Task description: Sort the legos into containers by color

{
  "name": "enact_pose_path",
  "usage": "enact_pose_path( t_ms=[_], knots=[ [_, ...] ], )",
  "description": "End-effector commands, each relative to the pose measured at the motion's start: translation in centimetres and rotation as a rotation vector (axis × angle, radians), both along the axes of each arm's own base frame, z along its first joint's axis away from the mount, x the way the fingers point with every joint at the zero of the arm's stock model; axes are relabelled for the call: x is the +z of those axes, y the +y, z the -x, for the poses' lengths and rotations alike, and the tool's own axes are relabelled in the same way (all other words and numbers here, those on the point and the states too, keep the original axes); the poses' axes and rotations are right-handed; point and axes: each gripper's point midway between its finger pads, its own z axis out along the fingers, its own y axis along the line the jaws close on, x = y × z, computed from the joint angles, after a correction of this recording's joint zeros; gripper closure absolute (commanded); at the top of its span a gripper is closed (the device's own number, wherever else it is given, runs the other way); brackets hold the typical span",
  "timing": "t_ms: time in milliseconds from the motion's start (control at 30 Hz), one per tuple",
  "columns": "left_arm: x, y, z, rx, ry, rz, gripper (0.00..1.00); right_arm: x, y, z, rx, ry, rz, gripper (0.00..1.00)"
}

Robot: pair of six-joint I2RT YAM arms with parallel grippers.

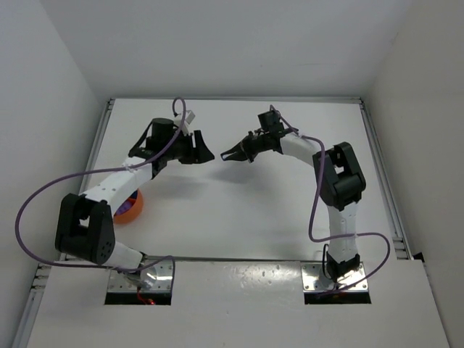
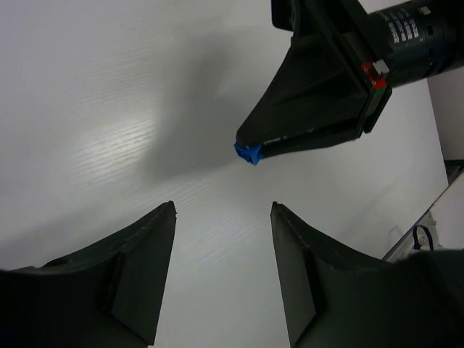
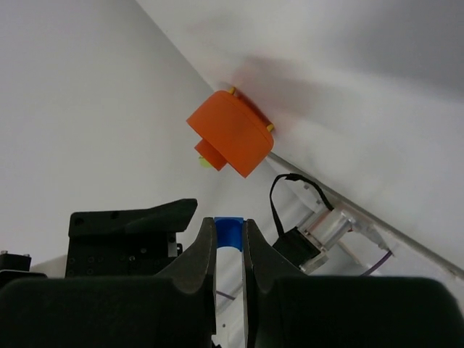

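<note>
One small blue plastic lego brick (image 3: 230, 232) is in sight, pinched between the closed fingers of the right gripper (image 1: 227, 154) over the middle of the white table (image 1: 239, 210). It seems to hang clear of the surface. The left gripper (image 2: 223, 210), just to its left, has its jaws spread apart. One round shallow orange plastic bowl (image 1: 133, 208) sits near left, partly under the left arm.

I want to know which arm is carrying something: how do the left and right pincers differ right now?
The left pincer is open with nothing between its fingers. The right pincer is shut on a blue lego at its tips. In the top view the left pincer points right and the right pincer points left, so they face each other with a gap between them. Both are black and two-fingered.
</note>
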Motion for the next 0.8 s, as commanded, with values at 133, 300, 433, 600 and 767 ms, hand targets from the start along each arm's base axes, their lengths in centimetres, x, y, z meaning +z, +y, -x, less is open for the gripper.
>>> enact_pose_path(
  t_ms=[133, 300, 433, 600, 767],
  knots=[
    [2.8, -3.3, -1.2, -0.076, -0.051, 0.107, 0.4, 2.6, 1.2, 1.6, -0.031, 0.083, -0.023, 1.0],
    [2.9, -4.3, -0.9, -0.115, -0.036, 0.142, 0.4, 3.3, 1.6, 1.9, -0.025, 0.086, -0.038, 1.0],
    [2.8, -4.8, -0.5, -0.13, -0.027, 0.152, 0.4, 3.1, 1.6, 2.1, -0.025, 0.107, -0.041, 1.0],
    [1.7, -5.1, 0.2, -0.135, 0.001, 0.152, 0.4, 3.6, 1.7, 2.0, -0.028, 0.122, -0.054, 1.0],
    [0.9, -4.7, 0.6, -0.123, 0.019, 0.141, 0.4, 4.6, 2.0, 2.0, -0.026, 0.111, -0.091, 1.0]
  ],
)
